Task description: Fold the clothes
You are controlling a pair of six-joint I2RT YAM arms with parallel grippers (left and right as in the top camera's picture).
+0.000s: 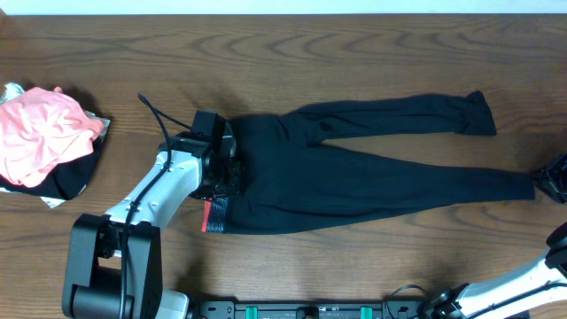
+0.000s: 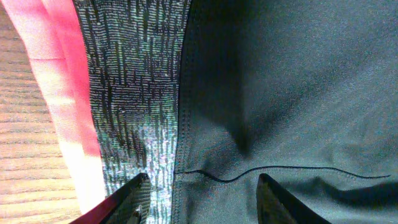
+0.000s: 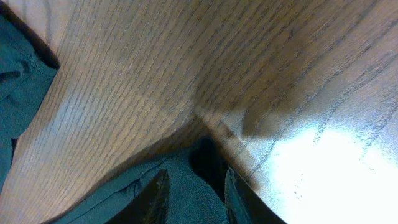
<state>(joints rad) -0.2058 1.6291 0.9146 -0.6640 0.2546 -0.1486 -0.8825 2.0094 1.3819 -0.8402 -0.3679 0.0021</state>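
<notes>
The clothes (image 1: 354, 177), black leggings, lie flat across the wooden table with the waist at the left and two legs running right. The grey waistband (image 2: 130, 93) has a coral-red edge (image 2: 68, 74). My left gripper (image 1: 226, 173) is low over the waist. In the left wrist view this gripper (image 2: 203, 180) stands open, one finger on the waistband and the other on black cloth, with flat fabric between them. My right gripper (image 1: 554, 182) is at the lower leg's end by the table's right edge. There this gripper (image 3: 196, 174) is narrowly open astride the leg cuff (image 3: 186, 199).
A heap of pink and black garments (image 1: 44, 133) lies at the far left. Bare wooden table (image 1: 354, 53) runs behind the leggings. The arm bases stand along the front edge (image 1: 115, 275). The upper leg's end (image 1: 478, 113) reaches toward the back right.
</notes>
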